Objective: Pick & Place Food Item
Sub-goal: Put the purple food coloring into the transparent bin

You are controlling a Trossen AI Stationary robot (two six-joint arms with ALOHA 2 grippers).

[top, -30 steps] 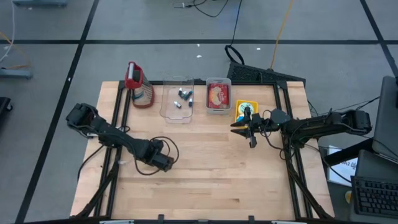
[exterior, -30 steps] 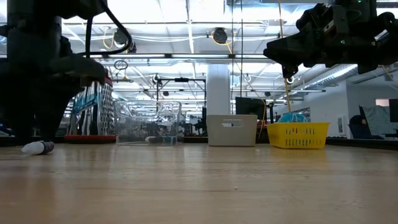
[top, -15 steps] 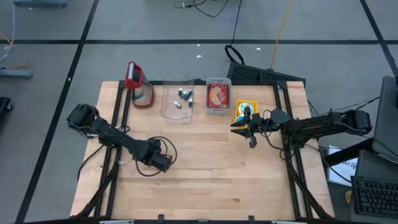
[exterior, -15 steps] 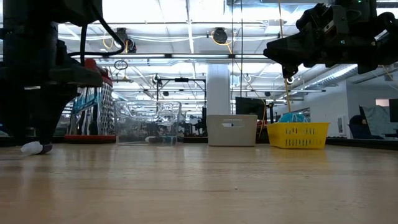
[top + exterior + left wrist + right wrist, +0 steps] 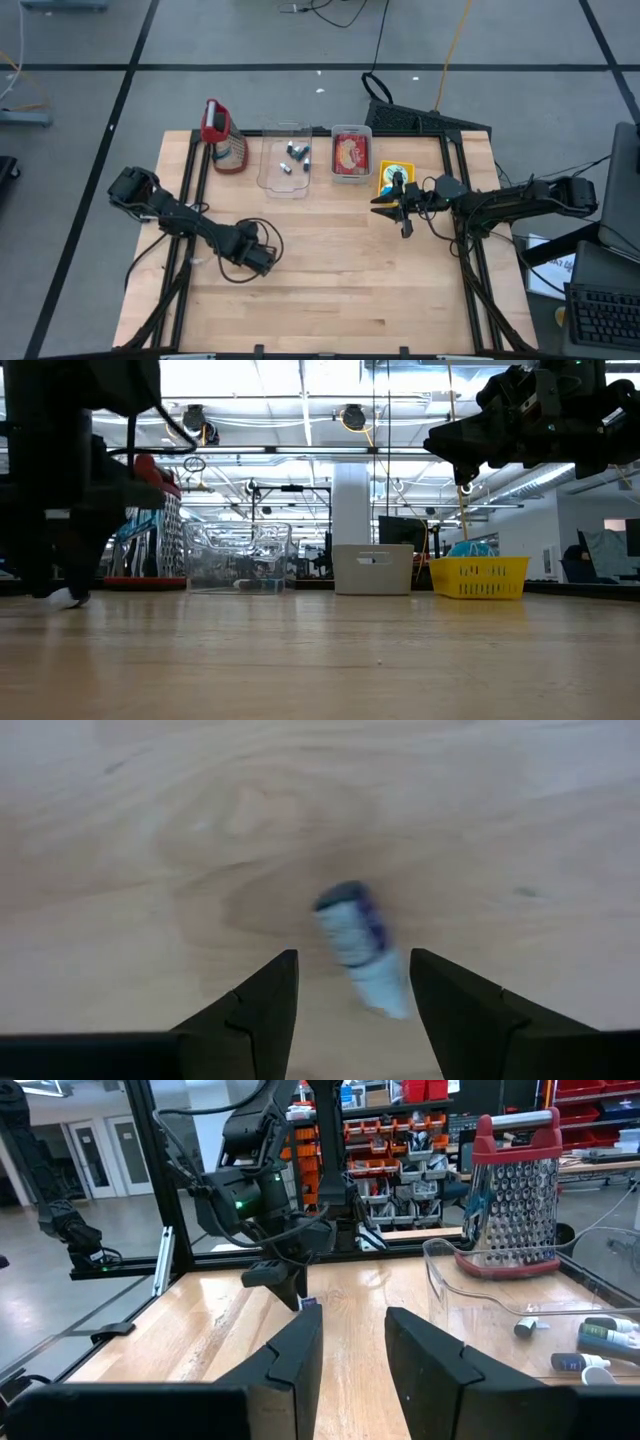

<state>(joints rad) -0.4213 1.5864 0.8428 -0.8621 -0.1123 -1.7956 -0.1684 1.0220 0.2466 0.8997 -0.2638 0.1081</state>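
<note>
left end effector point(image 5: 345, 995): mine to drive right now; its two fingers are spread, one on each side of the small item, which lies between the tips. nothing pinched yet as far as i can see.
small item point(image 5: 360, 948): a little white tube or vial with a dark purplish cap end, lying on its side on the bare worktop point(image 5: 340, 270) near the left edge; blurred in the wrist view, so i cannot tell what the label says or whether it is really a food item.
progress: i judge we are at the very start of the pick: end effector lined up over the item, grasp not closed, no lift, no carry.
left to do: close on the item, raise it, take it across to a container at the back, let go.
right end effector point(image 5: 397, 210): waiting in the air above the right half of the worktop, just in front of the yellow basket; fingers parted a little with nothing between them.
clear tray point(image 5: 284, 165): at the far edge, already holding a few similar small pieces; my guess for the drop spot, not certain.
white bin point(image 5: 351, 153): just right of the tray, with a red packet inside.
yellow basket point(image 5: 388, 172): right of the bin, partly under the right arm.
grater point(image 5: 224, 137): red-handled, far left corner, well apart from the work.
</note>
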